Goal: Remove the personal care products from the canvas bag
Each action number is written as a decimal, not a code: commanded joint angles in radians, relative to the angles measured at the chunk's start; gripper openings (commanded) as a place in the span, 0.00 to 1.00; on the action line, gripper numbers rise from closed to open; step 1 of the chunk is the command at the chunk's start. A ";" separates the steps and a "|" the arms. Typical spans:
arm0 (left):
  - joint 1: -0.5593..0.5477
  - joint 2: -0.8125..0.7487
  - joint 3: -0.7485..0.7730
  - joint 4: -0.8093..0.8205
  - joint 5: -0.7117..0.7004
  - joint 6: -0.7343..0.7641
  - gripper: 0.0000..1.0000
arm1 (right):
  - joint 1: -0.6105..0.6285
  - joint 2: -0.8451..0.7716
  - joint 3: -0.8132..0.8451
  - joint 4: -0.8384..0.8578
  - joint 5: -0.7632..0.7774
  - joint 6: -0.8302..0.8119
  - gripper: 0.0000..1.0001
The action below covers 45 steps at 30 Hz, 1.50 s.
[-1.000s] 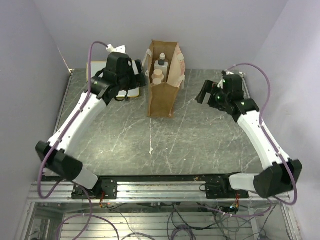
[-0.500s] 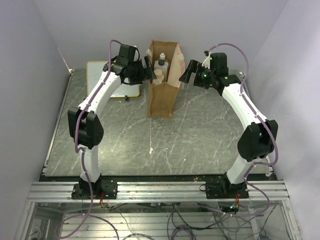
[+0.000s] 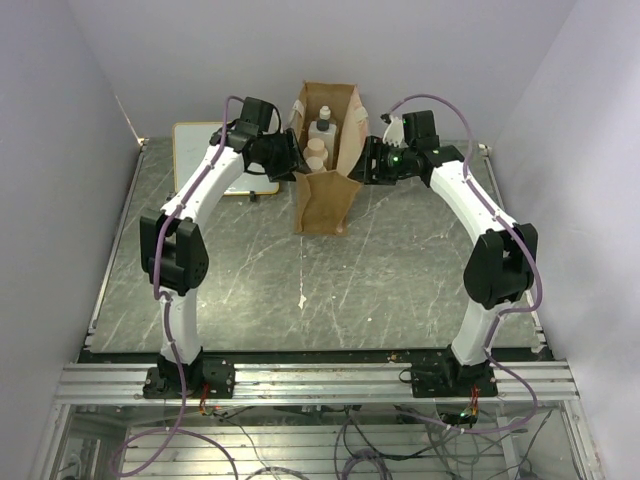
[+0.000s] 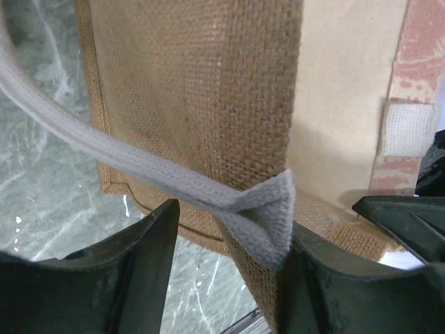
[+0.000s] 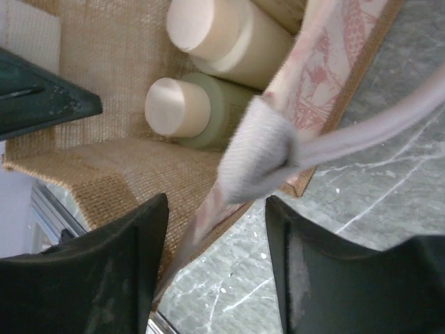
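Observation:
The tan canvas bag (image 3: 325,195) stands upright at the back middle of the table, mouth open. Personal care products (image 3: 318,140) stand inside it: a white bottle and cream-capped ones. The right wrist view shows two cream-capped bottles (image 5: 179,104) in the bag. My left gripper (image 3: 290,158) straddles the bag's left wall and its cream strap (image 4: 261,216); the wall leans on one finger (image 4: 327,278), the other stays apart. My right gripper (image 3: 368,165) straddles the right wall and its strap (image 5: 257,156), with a gap on each side. Both grippers are open.
A framed whiteboard (image 3: 195,150) lies at the back left, partly under the left arm. Lilac walls close in the table at the back and on both sides. The grey marbled tabletop (image 3: 330,290) stretches in front of the bag.
Both arms swung inward to the bag from either side. Each gripper now has a bag wall and strap between its fingers, and the jaws have narrowed.

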<state>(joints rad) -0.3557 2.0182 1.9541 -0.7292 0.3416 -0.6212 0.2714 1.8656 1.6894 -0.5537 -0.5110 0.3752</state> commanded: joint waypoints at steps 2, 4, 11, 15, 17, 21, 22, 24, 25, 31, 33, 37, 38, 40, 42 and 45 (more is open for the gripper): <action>0.003 -0.059 -0.054 -0.004 0.100 -0.033 0.46 | 0.035 -0.024 0.026 -0.048 -0.075 -0.075 0.39; -0.003 -0.082 -0.082 0.003 0.128 -0.043 0.28 | 0.057 -0.038 0.020 -0.050 -0.092 -0.093 0.32; -0.031 -0.221 -0.212 0.022 0.125 -0.069 0.09 | 0.152 -0.147 -0.072 -0.041 -0.078 -0.119 0.00; -0.039 -0.307 -0.287 -0.001 0.110 -0.073 0.07 | 0.204 -0.243 -0.163 -0.014 -0.064 -0.102 0.00; -0.041 -0.358 -0.329 -0.005 0.097 -0.076 0.07 | 0.231 -0.296 -0.222 0.001 -0.057 -0.085 0.00; -0.046 -0.462 -0.444 -0.010 0.075 -0.088 0.07 | 0.317 -0.415 -0.367 0.039 -0.021 -0.036 0.00; -0.046 -0.488 -0.471 -0.011 0.071 -0.092 0.07 | 0.336 -0.446 -0.401 0.051 -0.018 -0.023 0.00; -0.046 -0.535 -0.524 -0.025 0.057 -0.096 0.07 | 0.386 -0.499 -0.463 0.077 -0.013 0.001 0.00; -0.046 -0.555 -0.543 -0.036 0.047 -0.098 0.07 | 0.419 -0.522 -0.486 0.086 0.000 0.015 0.00; -0.045 -0.688 -0.644 -0.090 -0.045 -0.127 0.08 | 0.565 -0.574 -0.571 0.154 0.005 0.104 0.01; -0.046 -0.719 -0.658 -0.102 -0.075 -0.134 0.09 | 0.602 -0.547 -0.550 0.146 0.004 0.102 0.04; -0.046 -0.758 -0.657 -0.142 -0.166 -0.130 0.12 | 0.624 -0.483 -0.463 0.073 0.003 0.071 0.06; -0.046 -0.761 -0.655 -0.153 -0.182 -0.121 0.13 | 0.624 -0.478 -0.444 0.053 0.034 0.066 0.10; -0.046 -0.759 -0.646 -0.169 -0.199 -0.109 0.14 | 0.621 -0.489 -0.424 0.025 0.109 0.056 0.23; -0.046 -0.746 -0.629 -0.183 -0.201 -0.098 0.21 | 0.610 -0.500 -0.386 -0.030 0.192 0.032 0.35; -0.046 -0.717 -0.586 -0.212 -0.194 -0.083 0.49 | 0.568 -0.505 -0.332 -0.126 0.276 -0.002 0.53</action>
<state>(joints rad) -0.4023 1.2945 1.2922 -0.9333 0.1791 -0.7292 0.8719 1.3872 1.2831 -0.5560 -0.3462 0.4213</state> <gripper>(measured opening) 0.355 0.438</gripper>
